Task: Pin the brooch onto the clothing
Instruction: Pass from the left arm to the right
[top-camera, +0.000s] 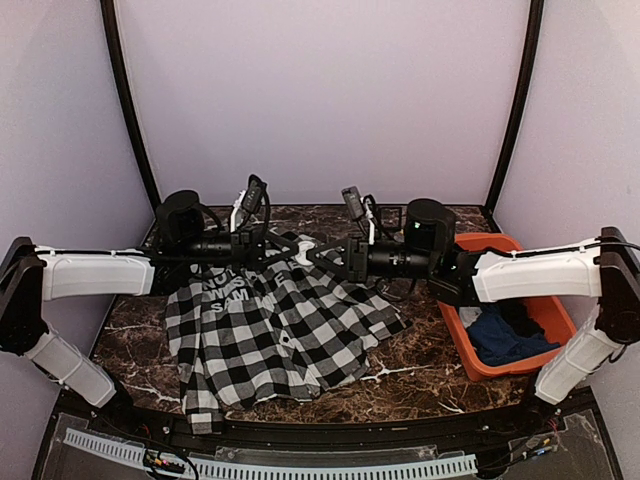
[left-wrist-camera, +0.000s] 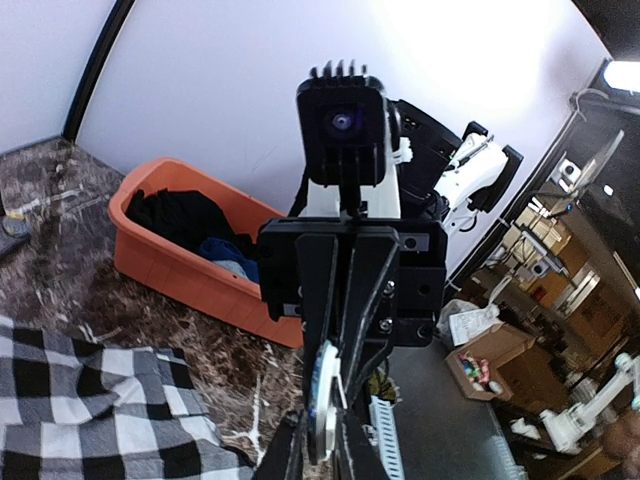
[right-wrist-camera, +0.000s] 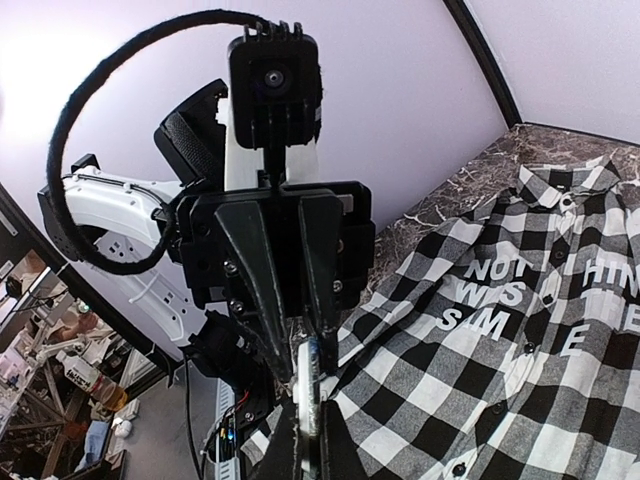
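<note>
The brooch (top-camera: 303, 247), a small white disc with a blue rim, hangs in the air between both grippers over the collar end of the clothing (top-camera: 280, 330), a black-and-white checked shirt with white lettering spread on the table. My left gripper (top-camera: 294, 249) reaches in from the left and my right gripper (top-camera: 316, 255) from the right, tip to tip. In the left wrist view the brooch (left-wrist-camera: 323, 400) stands edge-on between my left gripper (left-wrist-camera: 322, 442) jaws. In the right wrist view my right gripper (right-wrist-camera: 315, 432) is shut on the brooch (right-wrist-camera: 313, 385), above the shirt (right-wrist-camera: 500, 380).
An orange bin (top-camera: 470, 350) stands at the right of the marble table, holding a dark blue garment (top-camera: 505, 335) and dark cloth. The same bin (left-wrist-camera: 180, 270) shows in the left wrist view. Purple walls close the back and sides.
</note>
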